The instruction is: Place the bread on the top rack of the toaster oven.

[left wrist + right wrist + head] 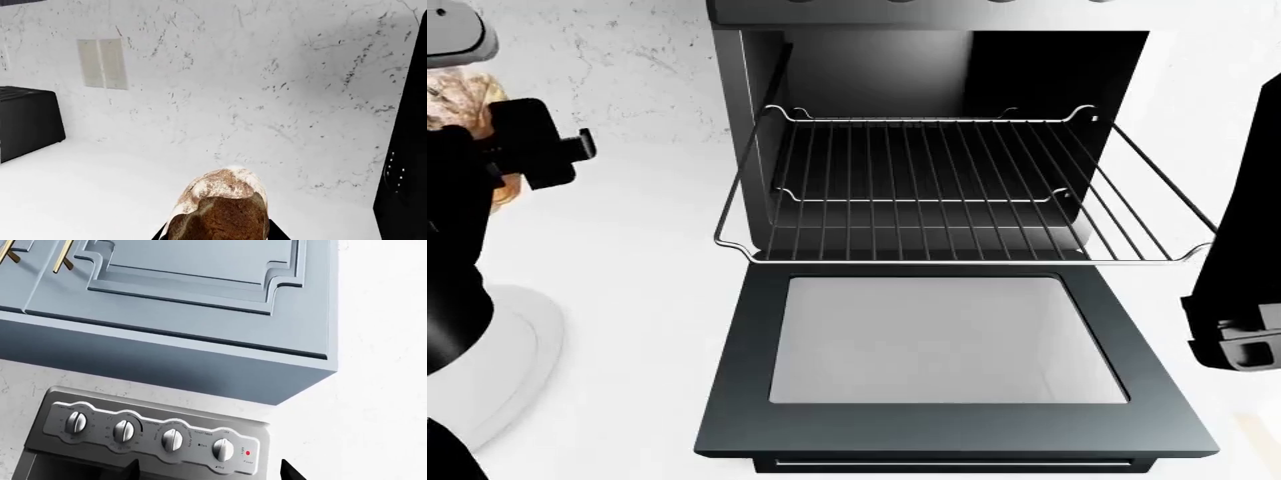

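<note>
Though gripped by left tool (217, 235), bread (220, 210) well left of toaster oven (934, 60).

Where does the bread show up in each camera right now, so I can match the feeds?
Left wrist view: the bread sits at bottom centre, in the left gripper.
Head view: only a brown sliver at the far left edge, mostly hidden behind the left arm.
Right wrist view: not in it.
Shared landmark: the toaster oven, open in the head view; its knob panel fills the right wrist view's lower part.
</note>
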Motion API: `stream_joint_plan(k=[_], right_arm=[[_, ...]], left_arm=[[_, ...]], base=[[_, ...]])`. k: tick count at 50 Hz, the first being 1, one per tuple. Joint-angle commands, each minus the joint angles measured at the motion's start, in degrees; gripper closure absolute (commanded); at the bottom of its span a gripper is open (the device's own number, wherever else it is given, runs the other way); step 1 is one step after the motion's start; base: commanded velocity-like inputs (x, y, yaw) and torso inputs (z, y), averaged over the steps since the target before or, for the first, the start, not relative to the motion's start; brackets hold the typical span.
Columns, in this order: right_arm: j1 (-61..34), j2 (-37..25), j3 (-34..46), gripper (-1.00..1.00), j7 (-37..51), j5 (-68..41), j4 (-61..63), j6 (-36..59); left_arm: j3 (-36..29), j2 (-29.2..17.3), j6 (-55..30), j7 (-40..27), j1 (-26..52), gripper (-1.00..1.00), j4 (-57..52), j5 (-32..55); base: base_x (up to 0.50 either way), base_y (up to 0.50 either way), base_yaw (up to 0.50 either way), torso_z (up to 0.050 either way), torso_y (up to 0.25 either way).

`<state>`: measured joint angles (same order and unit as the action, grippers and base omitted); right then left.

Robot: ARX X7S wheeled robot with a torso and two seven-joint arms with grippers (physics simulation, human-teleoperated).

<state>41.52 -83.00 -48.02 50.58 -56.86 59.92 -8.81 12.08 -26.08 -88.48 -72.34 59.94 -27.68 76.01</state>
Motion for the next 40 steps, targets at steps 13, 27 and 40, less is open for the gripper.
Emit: stream_joint_plan(k=[13, 27, 40], right_arm=[[3.13, 2.41, -3.76, -1.00, -1.91, -0.13, 0.07, 0.05], [3.22, 3.58, -3.28, -1.00, -2.29, 0.61, 0.07, -0.09], [3.36, 6.20, -4.24, -1.00, -4.50, 0.59, 0.07, 0.25]], left_arm=[[-9.37, -1.00, 2.28, -1.59, 10.64, 1.00, 5.92, 14.26], [-13.29, 0.01, 4.32, -5.58, 14.64, 1.00, 8.06, 21.26], [-16.84, 2.09, 6.49, -6.58, 16.45, 1.00, 8.31, 23.93]], base=[[0.00, 0.00, 0.00, 0.000, 0.000], [0.00, 0.00, 0.00, 0.000, 0.000], [0.00, 0.00, 0.00, 0.000, 0.000]])
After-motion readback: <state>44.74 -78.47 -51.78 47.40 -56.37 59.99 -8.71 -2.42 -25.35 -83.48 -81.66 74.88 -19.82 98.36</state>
